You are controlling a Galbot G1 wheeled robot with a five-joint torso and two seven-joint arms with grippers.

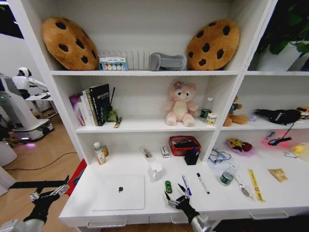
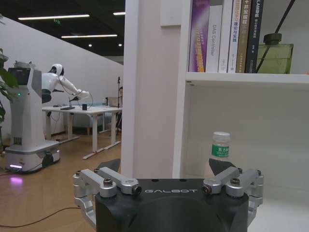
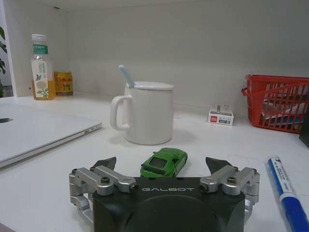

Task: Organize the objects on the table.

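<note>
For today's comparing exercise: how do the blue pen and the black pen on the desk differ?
The blue pen has a blue barrel and lies nearer the green toy car and the right gripper; the black pen is dark-tipped with a pale barrel and lies farther right. Both lie flat on the table, similarly angled.

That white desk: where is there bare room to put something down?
Bare table lies between bottle and laptop, and right of the black pen. It's crowded around mug, green car, blue pen and right gripper.
</note>
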